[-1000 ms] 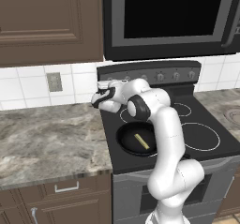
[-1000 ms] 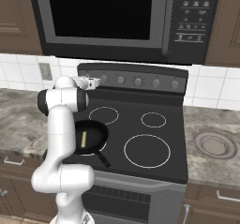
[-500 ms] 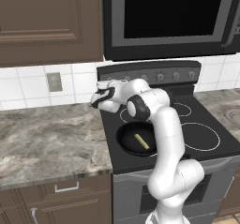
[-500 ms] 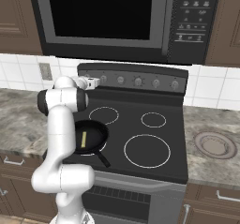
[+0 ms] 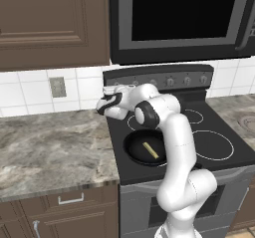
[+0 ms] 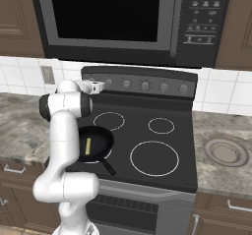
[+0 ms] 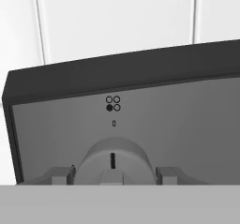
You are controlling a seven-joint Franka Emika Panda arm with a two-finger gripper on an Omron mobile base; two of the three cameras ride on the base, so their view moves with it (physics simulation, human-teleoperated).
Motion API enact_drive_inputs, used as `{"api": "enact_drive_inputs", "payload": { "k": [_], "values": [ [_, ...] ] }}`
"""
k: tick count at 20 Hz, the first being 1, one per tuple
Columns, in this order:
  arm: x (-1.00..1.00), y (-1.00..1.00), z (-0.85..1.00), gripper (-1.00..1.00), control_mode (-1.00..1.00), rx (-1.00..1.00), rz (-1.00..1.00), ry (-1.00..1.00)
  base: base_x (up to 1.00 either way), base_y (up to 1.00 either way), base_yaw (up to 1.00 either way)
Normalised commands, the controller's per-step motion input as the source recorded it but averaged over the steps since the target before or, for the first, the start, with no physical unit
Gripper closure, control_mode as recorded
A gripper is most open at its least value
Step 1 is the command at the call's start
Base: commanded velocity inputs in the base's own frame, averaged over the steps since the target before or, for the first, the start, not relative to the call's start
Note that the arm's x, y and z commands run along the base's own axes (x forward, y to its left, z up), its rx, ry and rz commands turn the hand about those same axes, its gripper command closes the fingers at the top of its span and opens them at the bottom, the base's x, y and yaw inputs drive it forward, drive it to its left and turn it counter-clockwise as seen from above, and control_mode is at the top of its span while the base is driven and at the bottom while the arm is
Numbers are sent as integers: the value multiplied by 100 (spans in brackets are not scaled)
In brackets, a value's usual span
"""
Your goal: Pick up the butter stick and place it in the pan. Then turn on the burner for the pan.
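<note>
The pale yellow butter stick (image 5: 150, 150) (image 6: 87, 146) lies inside the black pan (image 5: 133, 151) (image 6: 102, 139), which sits on the stove's front left burner. The pan's handle (image 6: 107, 166) points toward the front edge. My gripper (image 5: 110, 91) (image 6: 97, 86) (image 7: 114, 175) is up at the left end of the stove's back panel. It is shut on the leftmost burner knob (image 7: 114, 160), with one finger (image 7: 61, 175) on each side of it. The knob's mark stands vertical, under a burner diagram with its lower left dot filled.
Several more knobs (image 6: 144, 85) line the back panel to the right. The microwave (image 6: 113, 17) hangs low over the stove. A large front right burner ring (image 6: 154, 158) is bare. Marble counter (image 5: 50, 147) lies left, and a round plate-like disc (image 6: 226, 151) is on the right counter.
The fingers have closed in onto the leftmost knob. The arm, pan and butter stick are where they were.
</note>
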Motion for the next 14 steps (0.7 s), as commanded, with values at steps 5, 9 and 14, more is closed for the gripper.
{"api": "enact_drive_inputs", "payload": {
  "k": [5, 9, 14],
  "values": [
    [2, 7, 0, 100, -100, -3, 0, 0, 0, 0, 0],
    [0, 1, 1, 100, -100, -6, 0, 0, 0, 0, 0],
    [0, 0, 4, 100, -100, -5, 0, 1, 0, 0, 0]
  ]
}}
